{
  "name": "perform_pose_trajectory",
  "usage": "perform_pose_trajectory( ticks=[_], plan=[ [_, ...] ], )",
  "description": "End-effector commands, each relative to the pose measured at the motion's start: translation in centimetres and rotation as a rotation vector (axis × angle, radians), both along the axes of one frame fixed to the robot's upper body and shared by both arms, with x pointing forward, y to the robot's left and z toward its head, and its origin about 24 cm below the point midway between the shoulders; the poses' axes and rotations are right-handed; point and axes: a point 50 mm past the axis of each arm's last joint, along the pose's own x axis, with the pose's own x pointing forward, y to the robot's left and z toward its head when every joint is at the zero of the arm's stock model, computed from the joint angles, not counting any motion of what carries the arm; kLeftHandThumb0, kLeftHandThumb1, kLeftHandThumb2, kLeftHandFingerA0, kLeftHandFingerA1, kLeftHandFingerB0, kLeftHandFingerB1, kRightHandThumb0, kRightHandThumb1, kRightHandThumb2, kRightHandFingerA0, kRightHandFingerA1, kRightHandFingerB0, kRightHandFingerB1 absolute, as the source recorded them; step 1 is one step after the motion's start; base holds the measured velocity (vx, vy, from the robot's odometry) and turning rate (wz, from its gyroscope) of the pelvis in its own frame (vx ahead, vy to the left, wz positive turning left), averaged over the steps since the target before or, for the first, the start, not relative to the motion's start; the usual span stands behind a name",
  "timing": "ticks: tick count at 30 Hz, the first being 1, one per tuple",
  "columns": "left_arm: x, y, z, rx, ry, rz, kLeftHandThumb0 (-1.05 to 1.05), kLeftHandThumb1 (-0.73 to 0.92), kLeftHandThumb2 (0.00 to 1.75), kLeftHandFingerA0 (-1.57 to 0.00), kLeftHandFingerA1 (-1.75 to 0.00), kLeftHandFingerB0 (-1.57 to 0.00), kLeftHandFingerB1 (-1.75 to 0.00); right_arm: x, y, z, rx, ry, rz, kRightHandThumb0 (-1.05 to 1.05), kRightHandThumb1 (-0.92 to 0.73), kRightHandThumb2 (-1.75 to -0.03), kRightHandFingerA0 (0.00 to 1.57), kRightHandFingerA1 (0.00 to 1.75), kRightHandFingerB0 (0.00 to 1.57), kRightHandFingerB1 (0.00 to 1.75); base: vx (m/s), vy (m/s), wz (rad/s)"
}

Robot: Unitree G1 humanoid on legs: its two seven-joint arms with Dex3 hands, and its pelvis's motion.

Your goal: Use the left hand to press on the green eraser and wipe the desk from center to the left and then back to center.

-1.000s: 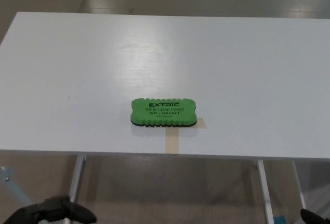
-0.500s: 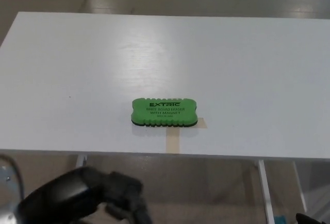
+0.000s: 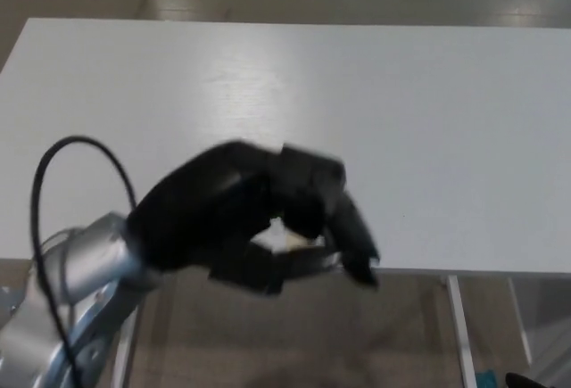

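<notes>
One black cable (image 3: pixel 62 160) loops up at the far left, arcing over a single silver-grey metal forearm (image 3: pixel 67 276) that rises from the lower left corner. At the end of that forearm sits the left robot hand (image 3: pixel 259 218), black and blurred, raised in front of the near edge of the one flat white rectangular surface (image 3: pixel 401 103). Its thick fingers (image 3: pixel 352 241) curl downward and toward the thumb below, with a pale gap showing between them, but the blur is too heavy to say whether they are spread, closed together or gripping anything. I cannot tell.

The green eraser named for this job cannot be seen from here; the hand covers the middle of the near edge, so if it lies there it is hidden behind the black fingers. A small pale patch shows through the gap in the hand, too unclear to identify.

Further right, one white metal leg (image 3: pixel 457 326) drops from beneath the near edge to the beige floor (image 3: pixel 357 334). At the very bottom right corner a tiny dark tip is too small to identify.
</notes>
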Motion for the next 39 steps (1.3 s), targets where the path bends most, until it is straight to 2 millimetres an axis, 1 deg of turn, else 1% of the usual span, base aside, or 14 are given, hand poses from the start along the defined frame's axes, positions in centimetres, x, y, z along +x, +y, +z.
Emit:
perform_pose_trajectory(
  ticks=[1,3,5,6,8,13,15,21,26,35,36,37,38,39],
  plan=[
    [5.5,-0.8,-1.6,-0.035,0.265,0.333,-0.2,0.8,0.65,-1.01,-0.65,-0.91,-0.65,-0.3,0.2,0.1,-0.002,-0.02,0.02,-0.39,-0.79,-0.64,0.87,0.61,0.62,0.41,0.0,0.0,0.0],
    [7.3,-1.0,-2.1,-0.042,0.328,0.401,-0.2,0.8,0.64,-1.02,-0.67,-0.92,-0.66,-0.4,0.1,0.1,-0.01,-0.02,0.025,-0.39,-0.79,-0.64,0.87,0.61,0.62,0.41,0.0,0.0,0.0],
    [7.8,-1.1,-2.2,-0.04,0.351,0.427,-0.21,0.81,0.65,-1.01,-0.68,-0.92,-0.67,-0.4,0.1,0.1,-0.012,-0.017,0.027,-0.39,-0.79,-0.64,0.87,0.61,0.62,0.42,0.0,0.0,0.0],
    [8.8,-1.2,-2.5,-0.028,0.387,0.477,-0.21,0.82,0.64,-1.0,-0.7,-0.92,-0.7,-0.5,0.2,0.0,-0.007,-0.013,0.028,-0.39,-0.78,-0.64,0.87,0.62,0.62,0.42,0.0,0.0,0.0],
    [9.8,-1.3,-2.8,-0.008,0.422,0.541,-0.21,0.82,0.64,-1.0,-0.7,-0.92,-0.74,-0.6,0.2,-0.1,-0.001,-0.008,0.03,-0.38,-0.78,-0.64,0.87,0.62,0.61,0.42,0.0,0.0,0.0],
    [11.1,-1.5,-3.5,0.028,0.44,0.613,-0.2,0.82,0.64,-1.0,-0.72,-0.91,-0.76,-0.9,0.3,-0.1,-0.014,-0.002,0.035,-0.38,-0.78,-0.64,0.87,0.62,0.61,0.42,0.0,0.0,0.0],
    [11.5,-1.7,-4.1,0.071,0.425,0.64,-0.2,0.82,0.64,-0.99,-0.74,-0.91,-0.78,-0.9,0.4,-0.2,-0.009,0.001,0.033,-0.38,-0.78,-0.64,0.87,0.62,0.62,0.42,0.0,0.0,0.0],
    [11.9,-1.6,-6.1,0.135,0.44,0.684,-0.18,0.84,0.64,-0.98,-0.79,-0.9,-0.79,-1.1,0.4,-0.2,-0.009,-0.001,0.038,-0.39,-0.78,-0.64,0.87,0.62,0.63,0.41,0.0,0.0,0.0],
    [11.6,-1.5,-7.8,0.151,0.469,0.714,-0.17,0.84,0.64,-0.98,-0.81,-0.91,-0.8,-1.1,0.4,-0.2,-0.006,-0.008,0.042,-0.38,-0.78,-0.64,0.87,0.61,0.64,0.41,0.0,0.0,0.0],
    [11.5,-1.2,-9.5,0.188,0.481,0.775,-0.17,0.83,0.64,-1.01,-0.79,-0.9,-0.82,-1.5,0.5,-0.4,0.0,0.004,0.037,-0.38,-0.78,-0.64,0.87,0.62,0.65,0.42,0.0,0.0,0.0],
    [11.4,-1.2,-9.7,0.189,0.483,0.78,-0.25,0.69,0.86,-0.99,-0.86,-0.88,-0.85,-1.5,0.5,-0.3,-0.004,0.003,0.037,-0.38,-0.78,-0.64,0.87,0.62,0.65,0.41,0.0,0.0,0.0],
    [11.4,-1.2,-9.8,0.189,0.484,0.782,-0.25,0.69,0.86,-0.99,-0.86,-0.88,-0.85,-1.4,0.5,-0.3,-0.007,0.002,0.038,-0.38,-0.78,-0.64,0.87,0.62,0.65,0.41,0.0,0.0,0.0],
    [11.4,-1.2,-9.9,0.19,0.484,0.788,-0.17,0.83,0.64,-1.01,-0.79,-0.9,-0.82,-1.4,0.5,-0.3,-0.008,-0.004,0.039,-0.38,-0.78,-0.64,0.87,0.62,0.65,0.41,0.0,0.0,0.0],
    [11.4,-1.2,-10.0,0.19,0.484,0.79,-0.17,0.83,0.64,-1.01,-0.79,-0.9,-0.82,-1.4,0.5,-0.3,-0.007,-0.005,0.039,-0.38,-0.78,-0.64,0.87,0.62,0.65,0.41,0.0,0.0,0.0]
  ],
)
